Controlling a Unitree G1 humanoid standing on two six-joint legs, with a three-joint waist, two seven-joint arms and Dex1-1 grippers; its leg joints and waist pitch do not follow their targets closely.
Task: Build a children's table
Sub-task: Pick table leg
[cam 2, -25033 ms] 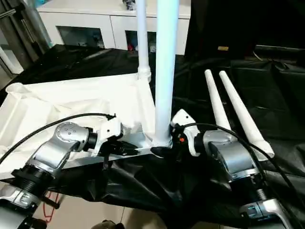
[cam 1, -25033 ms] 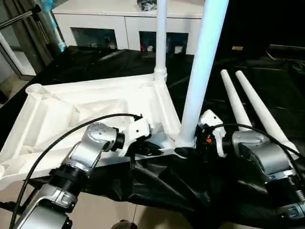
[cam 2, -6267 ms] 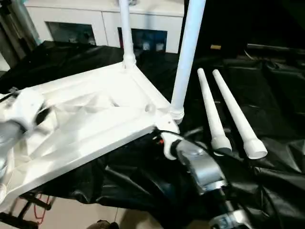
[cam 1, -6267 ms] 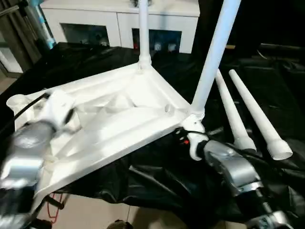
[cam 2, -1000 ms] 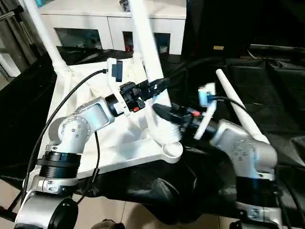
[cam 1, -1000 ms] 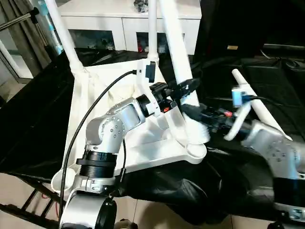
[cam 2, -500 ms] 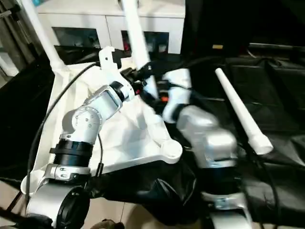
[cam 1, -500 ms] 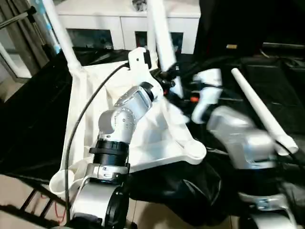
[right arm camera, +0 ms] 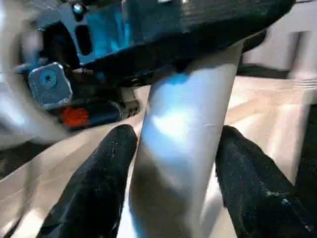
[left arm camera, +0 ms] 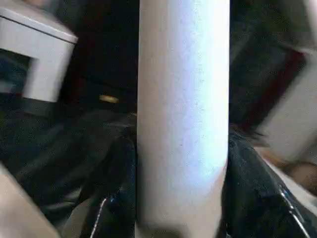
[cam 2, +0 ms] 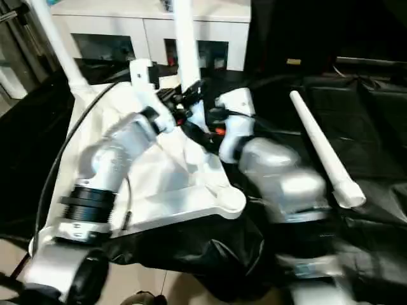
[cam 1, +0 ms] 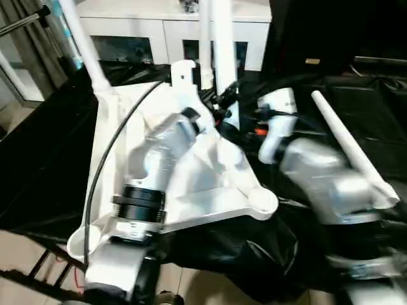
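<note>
The white tabletop (cam 1: 210, 184) lies underside up on the black cloth. Two white legs stand in its far corners, one at the far left (cam 1: 79, 41) and a second at the far right (cam 1: 203, 38). A third leg (cam 1: 222, 51) is held nearly upright over the tabletop's far right part. My left gripper (cam 1: 219, 107) is shut on it, its black fingers (left arm camera: 116, 191) pressing both sides. My right gripper (cam 1: 240, 130) is shut on the same leg just below, fingers (right arm camera: 101, 191) flanking it. The fourth leg (cam 1: 346, 149) lies loose on the cloth to the right.
The near right corner socket (cam 1: 262, 203) and the near left one (cam 1: 79, 240) stand open. A white cabinet with glass doors (cam 1: 140, 35) is behind the table. Black cloth (cam 1: 356, 82) covers the work surface; its front edge hangs down to the floor.
The held leg has swung from a tilt, with its thick end by the near right socket, to nearly upright further back. Both arms followed it away from me.
</note>
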